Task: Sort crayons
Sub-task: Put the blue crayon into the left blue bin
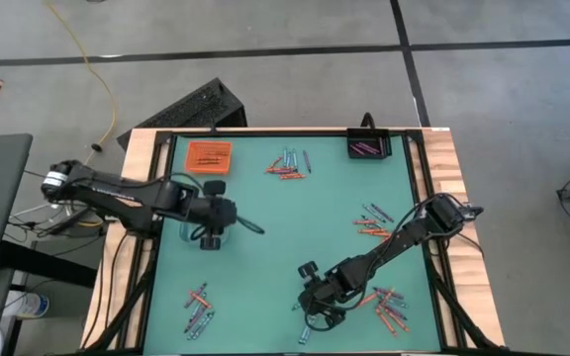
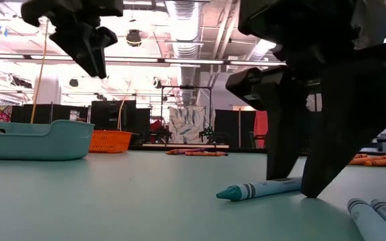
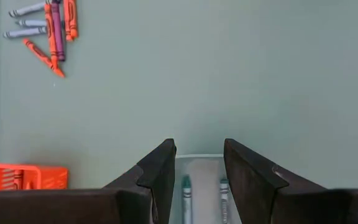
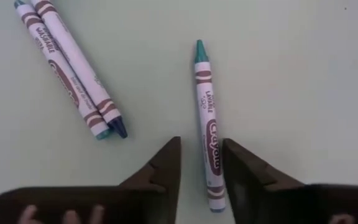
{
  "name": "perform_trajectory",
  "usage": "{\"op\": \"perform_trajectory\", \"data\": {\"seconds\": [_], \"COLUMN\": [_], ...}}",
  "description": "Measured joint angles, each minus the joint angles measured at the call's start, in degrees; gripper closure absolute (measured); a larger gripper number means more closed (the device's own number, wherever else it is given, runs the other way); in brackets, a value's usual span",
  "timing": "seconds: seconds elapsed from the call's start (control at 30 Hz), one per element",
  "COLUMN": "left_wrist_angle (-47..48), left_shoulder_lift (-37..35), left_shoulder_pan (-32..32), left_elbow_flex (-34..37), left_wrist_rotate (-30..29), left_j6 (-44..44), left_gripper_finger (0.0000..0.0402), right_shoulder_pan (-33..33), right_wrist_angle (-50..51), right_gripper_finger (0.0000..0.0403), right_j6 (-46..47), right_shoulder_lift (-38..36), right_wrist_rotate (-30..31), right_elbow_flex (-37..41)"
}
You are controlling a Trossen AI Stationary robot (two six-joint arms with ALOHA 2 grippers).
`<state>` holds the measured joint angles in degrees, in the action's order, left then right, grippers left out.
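Below, a teal crayon lies flat on the bench between the right gripper's spread jaws: light, stiff, prone to roll, best pinched mid-wrapper across its width.

Three trays, five scattered crayon clusters, two tools.

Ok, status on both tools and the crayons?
Right tool down astride teal crayon, closing. Left tool open above clear tray, two crayons inside. Nothing blocking.
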<state>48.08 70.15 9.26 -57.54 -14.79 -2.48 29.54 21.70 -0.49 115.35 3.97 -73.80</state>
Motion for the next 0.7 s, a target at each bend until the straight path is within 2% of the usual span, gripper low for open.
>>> {"op": "perform_trajectory", "data": {"seconds": [0.27, 0.47, 0.7], "left_wrist_angle": [0.0, -2.0, -9.1], "left_shoulder_lift": [0.0, 0.0, 0.1], "left_shoulder_pan": [6.6, 11.0, 16.3], "left_elbow_flex": [0.0, 0.0, 0.0], "left_wrist_rotate": [-2.6, -3.6, -5.0], "left_j6": [-5.0, -7.7, -7.7], "left_gripper_finger": [0.0274, 0.0274, 0.0274], "right_shoulder_pan": [-0.1, -0.1, 0.0], "right_wrist_angle": [0.3, 0.3, 2.4], "right_gripper_finger": [0.0391, 0.0398, 0.0401], "right_j6": [-0.2, -0.5, -1.2], "right_shoulder_lift": [0.0, 0.0, -0.1], "right_wrist_rotate": [0.0, 0.6, 2.5], "right_elbow_flex": [0.0, 0.0, -1.6]}}
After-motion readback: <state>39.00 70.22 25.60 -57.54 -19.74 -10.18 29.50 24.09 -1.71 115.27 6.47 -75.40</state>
